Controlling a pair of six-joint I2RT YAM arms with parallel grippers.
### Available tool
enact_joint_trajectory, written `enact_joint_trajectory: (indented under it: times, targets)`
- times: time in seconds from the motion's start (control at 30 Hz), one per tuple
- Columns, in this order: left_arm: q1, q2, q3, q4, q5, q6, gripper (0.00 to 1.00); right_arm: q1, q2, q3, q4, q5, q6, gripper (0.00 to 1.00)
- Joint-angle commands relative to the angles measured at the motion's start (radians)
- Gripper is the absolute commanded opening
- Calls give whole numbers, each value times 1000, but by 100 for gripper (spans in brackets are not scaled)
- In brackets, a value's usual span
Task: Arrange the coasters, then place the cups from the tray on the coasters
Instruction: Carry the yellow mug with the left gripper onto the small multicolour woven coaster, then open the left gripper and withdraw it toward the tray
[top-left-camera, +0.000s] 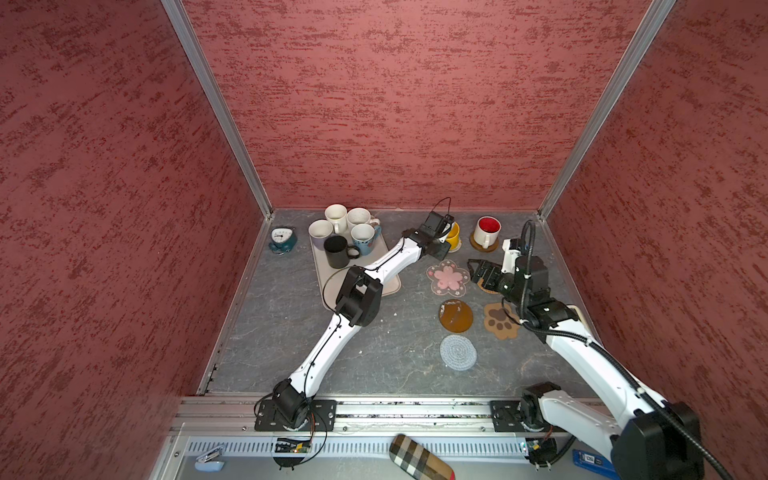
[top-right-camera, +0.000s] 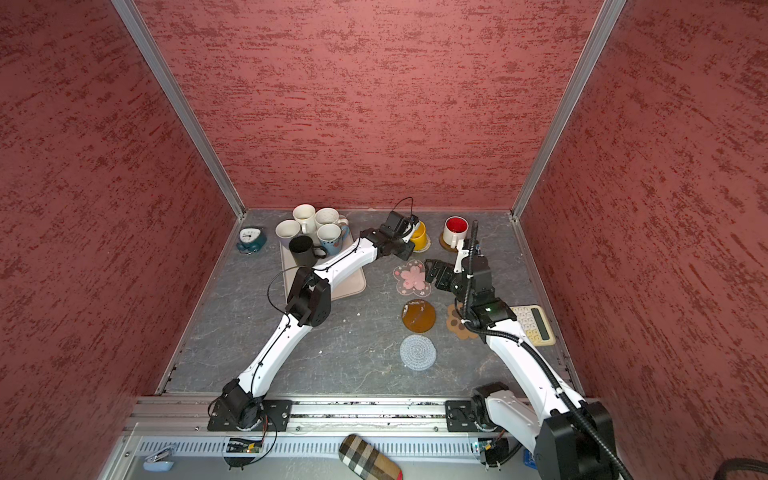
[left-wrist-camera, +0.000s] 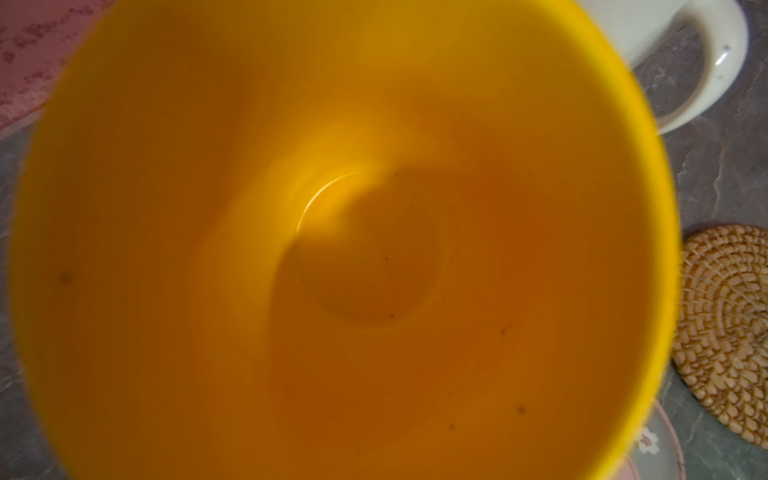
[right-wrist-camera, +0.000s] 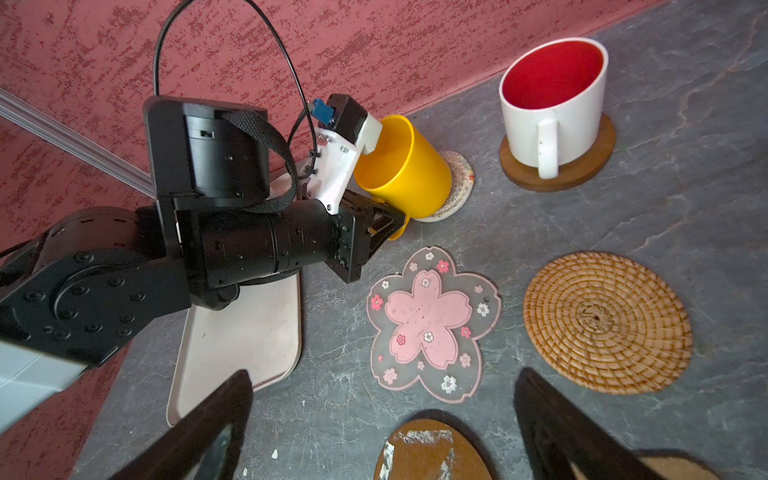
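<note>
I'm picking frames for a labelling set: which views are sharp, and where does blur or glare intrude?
Left wrist view: the yellow cup fills the frame, blurred at its rim, one glare arc inside; the rattan coaster is sharper. Right wrist view: crisp on the flower coaster, the right hand dark and soft. Both top views: evenly lit, sharp.

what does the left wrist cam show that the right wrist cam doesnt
Only left wrist: the floor inside the yellow mug, which fills the frame. Only right wrist: the left gripper shut on that mug's handle, the cream coaster at its base, the tray, and the brown disc beneath the white mug. Both: yellow mug, white mug's handle, rattan coaster, flower coaster.
</note>
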Motion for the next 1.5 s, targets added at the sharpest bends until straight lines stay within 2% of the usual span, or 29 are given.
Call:
enact_joint_trajectory:
  times: [0.0, 1.07, 1.23, 1.47]
  targets:
    - [-5, 10, 58, 98, 4, -2, 0, 5, 3, -10, 34, -12, 7, 99]
    - [-2, 46, 58, 113, 1, -22, 0, 8, 10, -38, 63, -18, 13, 99]
    - [-2, 39, 58, 117, 0, -20, 21, 8, 8, -40, 63, -17, 13, 99]
    - [-3, 34, 58, 118, -4, -18, 30, 10, 8, -44, 66, -17, 13, 99]
